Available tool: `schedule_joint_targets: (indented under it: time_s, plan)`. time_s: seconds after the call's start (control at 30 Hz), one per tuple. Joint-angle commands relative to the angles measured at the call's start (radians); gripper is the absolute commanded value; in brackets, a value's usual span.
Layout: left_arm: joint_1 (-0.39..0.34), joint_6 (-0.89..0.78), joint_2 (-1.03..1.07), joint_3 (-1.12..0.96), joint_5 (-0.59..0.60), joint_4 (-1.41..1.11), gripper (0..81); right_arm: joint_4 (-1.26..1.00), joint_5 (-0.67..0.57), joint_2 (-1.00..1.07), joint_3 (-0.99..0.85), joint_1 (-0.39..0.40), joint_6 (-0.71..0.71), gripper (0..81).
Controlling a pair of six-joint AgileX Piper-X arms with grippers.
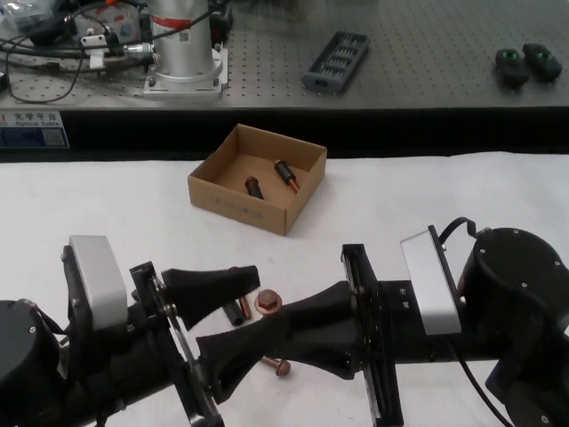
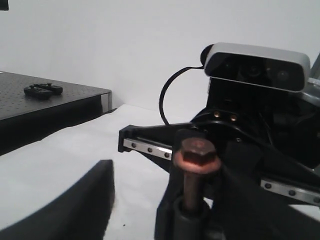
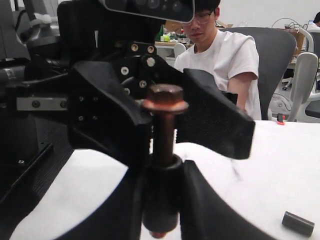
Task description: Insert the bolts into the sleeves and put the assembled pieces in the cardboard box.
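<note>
Copper bolt (image 3: 163, 120) in black sleeve (image 3: 160, 195)

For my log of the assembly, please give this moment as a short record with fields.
Right pincer: shut on the sleeve, bolt standing in it
Left pincer: open, fingers flanking the bolt head
Cardboard box: two assembled pieces inside
Lying loose: two spare bolts, spare sleeve
</note>
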Motion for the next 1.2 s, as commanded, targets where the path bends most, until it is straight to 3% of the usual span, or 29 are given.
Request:
schedule_joint_targets:
  time_s: [0.0,0.37,0.57,0.67,0.87,1.07,1.17]
  plan:
    - [-0.001,0.000,0.000,0.002,0.014,0.011,48.7,-0.039,0.004,-0.019,-0.010,-0.006,0.001,6.4]
    - [0.003,-0.193,0.000,0.008,0.077,-0.205,48.6,0.033,0.004,-0.019,-0.010,-0.006,-0.006,6.4]
    - [0.064,-0.207,-0.069,0.056,-0.009,-0.205,47.6,0.088,0.009,-0.019,-0.010,-0.019,-0.015,6.4]
    - [0.112,-0.236,-0.125,0.080,-0.046,-0.205,37.6,0.147,0.075,-0.019,-0.010,-0.032,-0.006,6.4]
    - [0.154,-0.195,-0.194,0.095,-0.173,-0.037,0.5,0.184,0.262,-0.025,-0.010,-0.037,0.141,6.4]
    - [0.153,-0.173,-0.218,0.095,-0.246,0.016,0.3,0.198,0.319,-0.135,-0.010,-0.037,0.272,6.4]
    - [0.153,-0.179,-0.261,0.095,-0.263,0.077,0.3,0.313,0.380,-0.232,-0.015,-0.037,0.314,6.4]
